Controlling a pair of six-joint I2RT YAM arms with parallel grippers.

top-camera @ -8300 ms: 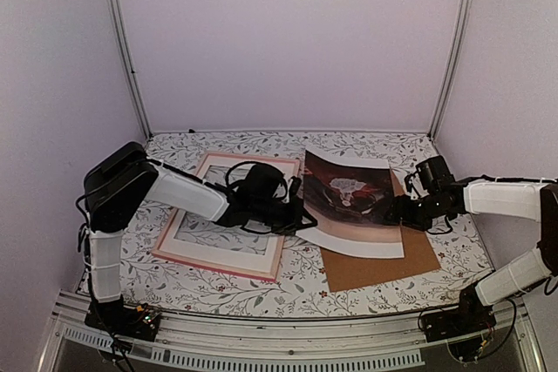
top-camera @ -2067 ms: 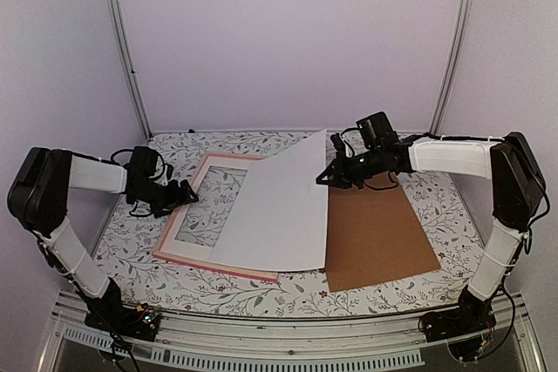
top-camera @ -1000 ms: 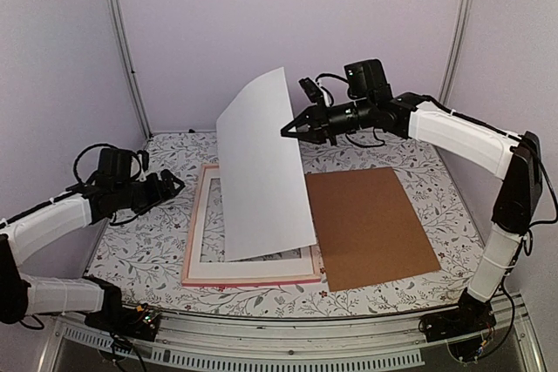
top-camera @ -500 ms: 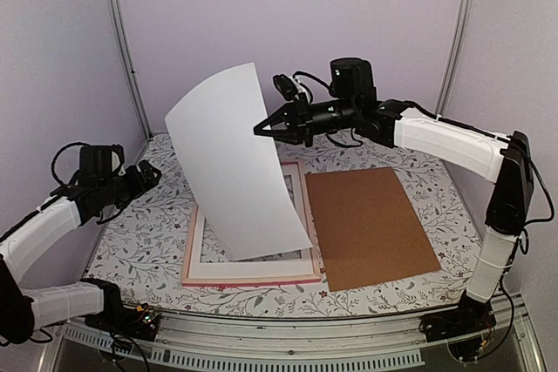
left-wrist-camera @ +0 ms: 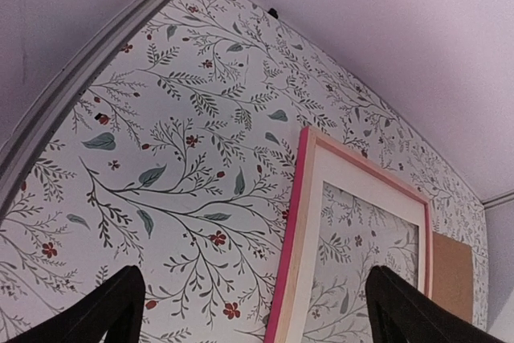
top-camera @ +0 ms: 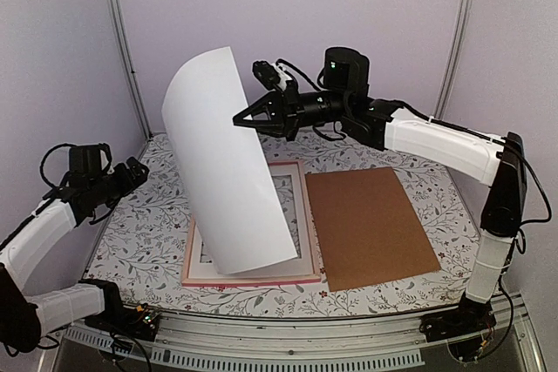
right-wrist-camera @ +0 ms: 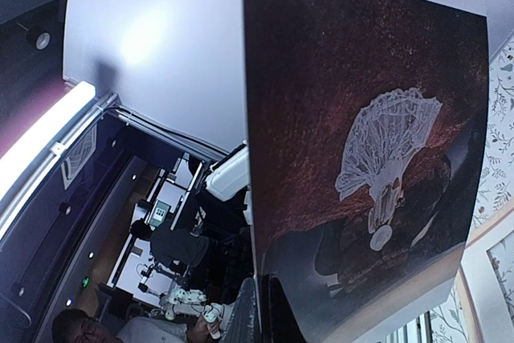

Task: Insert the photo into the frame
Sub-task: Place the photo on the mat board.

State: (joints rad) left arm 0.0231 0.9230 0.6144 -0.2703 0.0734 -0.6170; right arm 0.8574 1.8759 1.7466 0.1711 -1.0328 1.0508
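Left gripper [top-camera: 131,172] off the left of the worktop [top-camera: 144,241], jaws wide apart, nothing in them. Frame [top-camera: 301,215] flat at centre; photo [top-camera: 222,172] stands bowed over it, white back to the top camera. Right gripper [top-camera: 242,119] clamped on the photo's right edge; brown backing board [top-camera: 370,224] just right of frame.

Floral-patterned table [top-camera: 392,150], pink frame [left-wrist-camera: 291,230] lying flat, brown board [top-camera: 370,224] beside it (to its right)
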